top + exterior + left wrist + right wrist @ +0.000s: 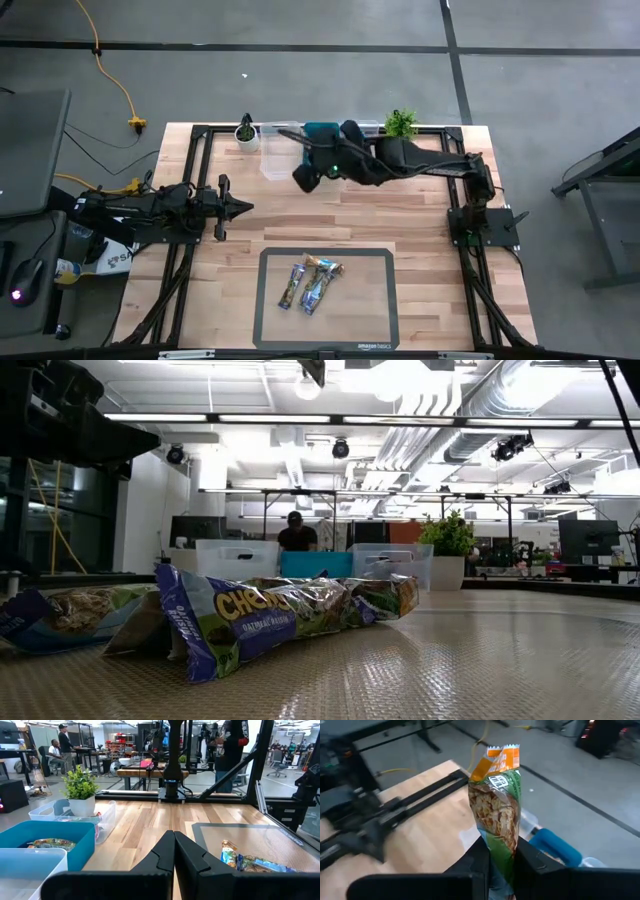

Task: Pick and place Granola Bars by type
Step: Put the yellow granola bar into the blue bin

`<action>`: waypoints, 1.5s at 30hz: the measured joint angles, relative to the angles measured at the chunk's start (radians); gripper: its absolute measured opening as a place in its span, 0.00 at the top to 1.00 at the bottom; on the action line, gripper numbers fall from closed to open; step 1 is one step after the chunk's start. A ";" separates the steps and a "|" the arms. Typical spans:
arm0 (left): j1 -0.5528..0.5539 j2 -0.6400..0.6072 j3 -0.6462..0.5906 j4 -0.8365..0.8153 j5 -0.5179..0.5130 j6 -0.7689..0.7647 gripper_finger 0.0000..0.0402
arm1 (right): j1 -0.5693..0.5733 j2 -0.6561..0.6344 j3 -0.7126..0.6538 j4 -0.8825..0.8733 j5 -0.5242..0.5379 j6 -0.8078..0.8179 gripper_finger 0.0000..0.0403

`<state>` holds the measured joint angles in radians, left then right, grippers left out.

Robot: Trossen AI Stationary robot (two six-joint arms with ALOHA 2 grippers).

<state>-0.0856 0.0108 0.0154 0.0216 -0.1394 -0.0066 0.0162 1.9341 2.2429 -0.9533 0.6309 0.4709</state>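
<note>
Several granola bars [310, 283] in blue and tan wrappers lie in a heap on the dark mat [370, 320] near the front edge; they also show in the low view [250, 620] and the left wrist view [250, 863]. My right gripper [305, 178] is up over the far middle of the table, beside the bins, shut on a green-and-orange bar [497, 810]. My left gripper [243, 207] is shut and empty at the table's left side. A bar [50, 843] lies in the blue bin [45, 832]. My right gripper pinches the green-and-orange bar's lower end [501, 857] between its two fingers. The bar stands out past the fingertips along the fingers' line, lifted clear of the table and the bins. Its crimped orange end [502, 755] is the free end.
Along the far edge stand a clear bin [272, 152], a blue bin [320, 131] and another clear bin [366, 128], with a potted plant at each end [245, 132] [400, 122]. Bare wood lies between the mat and the bins. People show in the room beyond.
</note>
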 joint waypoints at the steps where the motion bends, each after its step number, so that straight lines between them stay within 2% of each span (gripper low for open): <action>1: 0.000 0.000 0.000 0.000 0.000 0.000 1.00 | -0.015 0.002 0.000 0.003 0.004 0.000 0.90; 12: 0.000 0.000 0.000 0.000 0.000 0.000 1.00 | -0.226 0.018 0.000 0.049 0.006 0.090 0.91; 15: 0.000 0.000 0.000 0.000 0.000 0.000 1.00 | -0.287 0.046 0.000 0.060 -0.052 0.108 0.90; 20: 0.000 0.000 0.000 0.000 0.000 0.000 1.00 | -0.359 0.142 0.000 0.144 -0.208 0.111 0.90; 24: 0.000 0.000 0.000 0.000 0.000 0.000 1.00 | -0.398 0.229 0.000 0.185 -0.256 0.161 0.91; 27: 0.000 0.000 0.000 0.000 0.000 0.000 1.00 | -0.429 0.288 0.000 0.169 -0.278 0.215 0.91; 34: 0.000 0.000 0.000 0.000 0.000 0.000 1.00 | -0.475 0.394 0.000 0.129 -0.413 0.320 0.89; 41: 0.000 0.000 0.000 0.000 0.000 0.000 1.00 | -0.502 0.445 0.000 0.002 -0.461 0.380 0.91; 45: 0.000 0.000 0.000 0.000 0.000 0.000 1.00 | -0.515 0.445 0.000 -0.050 -0.446 0.381 0.91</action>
<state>-0.0853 0.0105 0.0158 0.0212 -0.1394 -0.0067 -0.4991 2.3791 2.2425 -1.0035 0.1850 0.8518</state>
